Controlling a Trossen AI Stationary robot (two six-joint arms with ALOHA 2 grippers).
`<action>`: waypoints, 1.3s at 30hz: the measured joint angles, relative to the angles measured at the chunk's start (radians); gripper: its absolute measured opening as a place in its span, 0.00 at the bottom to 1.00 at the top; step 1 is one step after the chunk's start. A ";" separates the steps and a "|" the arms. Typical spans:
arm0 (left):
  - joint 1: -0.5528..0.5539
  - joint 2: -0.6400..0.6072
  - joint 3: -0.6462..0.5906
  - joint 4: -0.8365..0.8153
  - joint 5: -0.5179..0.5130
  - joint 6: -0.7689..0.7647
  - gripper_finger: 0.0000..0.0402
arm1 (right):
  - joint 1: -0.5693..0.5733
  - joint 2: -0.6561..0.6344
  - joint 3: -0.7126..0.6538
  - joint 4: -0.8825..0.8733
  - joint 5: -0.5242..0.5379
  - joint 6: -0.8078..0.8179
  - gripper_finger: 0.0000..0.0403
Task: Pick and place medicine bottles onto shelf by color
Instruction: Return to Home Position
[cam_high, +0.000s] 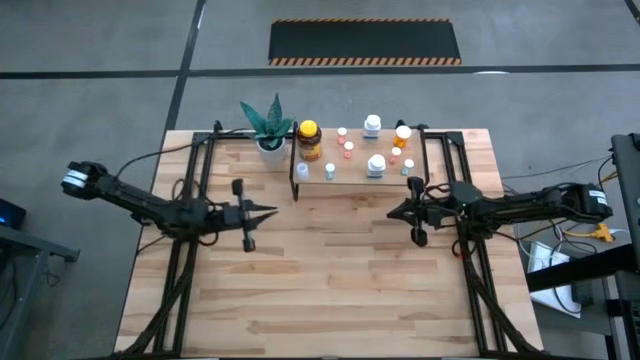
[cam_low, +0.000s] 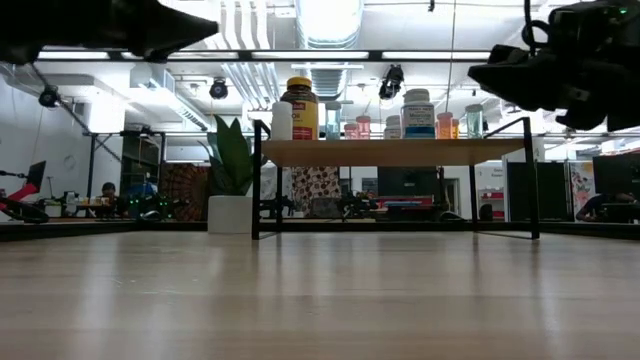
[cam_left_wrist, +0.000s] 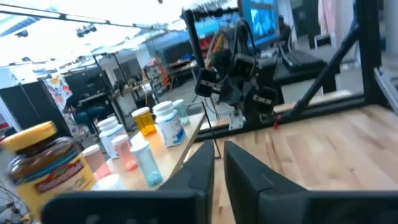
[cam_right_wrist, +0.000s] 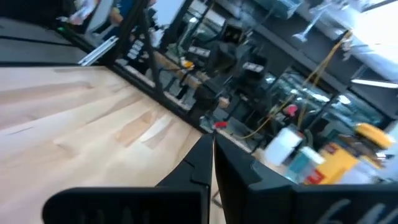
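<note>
The shelf (cam_high: 350, 181) stands at the table's back middle with all the medicine bottles on it. The amber bottle with yellow cap (cam_high: 309, 141) is at its left end, white-capped bottles (cam_high: 376, 165) and an orange one (cam_high: 402, 133) to the right, small pink ones (cam_high: 348, 146) between. My left gripper (cam_high: 270, 211) is shut and empty, hovering in front of the shelf's left end. My right gripper (cam_high: 393, 211) is shut and empty, in front of its right end. The low view shows the shelf (cam_low: 390, 152) with the amber bottle (cam_low: 299, 108) on top.
A white pot with a green plant (cam_high: 268, 130) stands just left of the shelf. Black frame bars (cam_high: 190, 200) run along both table sides. The left wrist view shows the right arm (cam_left_wrist: 239, 81) beyond the shelf. People sit in the room behind (cam_low: 108, 192).
</note>
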 joint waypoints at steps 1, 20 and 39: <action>0.000 -0.029 -0.027 0.017 0.000 -0.005 0.03 | -0.006 -0.019 -0.007 0.001 0.003 0.001 0.02; 0.000 -0.314 -0.289 0.118 0.003 -0.036 0.00 | -0.040 -0.336 -0.025 -0.248 0.004 0.023 0.02; 0.000 -0.282 -0.292 0.121 -0.002 -0.044 0.00 | -0.039 -0.721 -0.025 -0.516 -0.009 0.084 0.02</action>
